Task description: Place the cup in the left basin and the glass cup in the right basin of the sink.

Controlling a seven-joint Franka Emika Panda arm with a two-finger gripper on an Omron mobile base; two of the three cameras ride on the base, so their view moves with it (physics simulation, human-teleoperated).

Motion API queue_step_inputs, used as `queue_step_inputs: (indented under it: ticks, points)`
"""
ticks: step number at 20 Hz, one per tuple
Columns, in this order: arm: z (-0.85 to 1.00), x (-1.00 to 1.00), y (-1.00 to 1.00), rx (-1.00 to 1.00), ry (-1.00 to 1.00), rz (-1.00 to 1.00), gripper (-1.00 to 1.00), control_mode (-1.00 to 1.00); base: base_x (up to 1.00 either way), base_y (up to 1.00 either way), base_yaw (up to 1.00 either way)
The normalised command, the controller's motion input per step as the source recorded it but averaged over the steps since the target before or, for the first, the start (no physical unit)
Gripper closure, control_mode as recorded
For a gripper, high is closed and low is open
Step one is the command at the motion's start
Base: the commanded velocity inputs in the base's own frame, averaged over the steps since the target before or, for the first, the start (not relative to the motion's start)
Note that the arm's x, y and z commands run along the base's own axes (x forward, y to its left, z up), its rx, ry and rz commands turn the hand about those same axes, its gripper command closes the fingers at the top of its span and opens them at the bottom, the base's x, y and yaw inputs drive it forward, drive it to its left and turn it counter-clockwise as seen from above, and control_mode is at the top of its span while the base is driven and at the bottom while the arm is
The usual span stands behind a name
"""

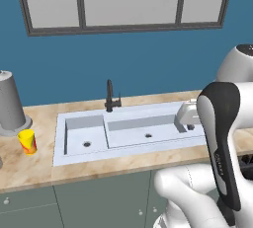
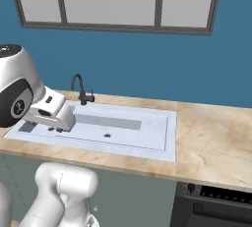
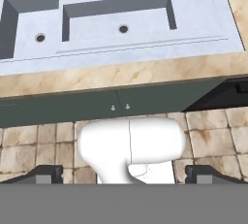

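- Two basins show in the left base view: the sink (image 1: 129, 134) is a pale grey-white rectangle with a flat rim, set into a marbled beige counter (image 1: 39, 165).
- The left basin (image 1: 85, 134) is narrow and roughly square, the right basin (image 1: 143, 129) wider; each has a small round drain.
- A slim black faucet (image 1: 110, 96) rises at the back rim, about over the divider.
- The cup (image 1: 27, 141), small, opaque yellow with red-orange splashes, stands upright on the counter left of the sink, well apart from both basins.
- Just behind it stands a tall opaque grey cylinder (image 1: 11, 104) on a round base.
- The gripper (image 1: 190, 117) hangs over the sink's right end; its body hides the fingers, so I cannot tell whether they are spread or pressed together.
- In the right base view the hand sits above the sink's left part, the faucet behind it and a dark stove top (image 2: 216, 195) at the lower right.
- In the hand view the two dark fingertips (image 3: 44, 174) sit far apart at the bottom corners, nothing between them; beyond lie grey-green cabinet doors (image 3: 87, 106) and a tiled floor (image 3: 36, 145).
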Motion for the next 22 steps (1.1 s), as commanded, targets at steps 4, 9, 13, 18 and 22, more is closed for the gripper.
queue_step_inputs:
  ticks: [4,9,13,18,22]
  points:
    - [0.00,0.00,0.00,0.00,0.00,0.00,-1.00,1.00,0.00,0.00,0.00]
    - [0.00,0.00,0.00,0.00,0.00,0.00,-1.00,1.00,0.00,0.04,0.00]
    - [0.00,0.00,0.00,0.00,0.00,0.00,-1.00,1.00,0.00,0.32,0.00]
    - [0.00,0.00,0.00,0.00,0.00,0.00,-1.00,1.00,0.01,0.35,-0.03]
    - [0.00,0.00,0.00,0.00,0.00,0.00,-1.00,1.00,0.17,0.39,-0.05]
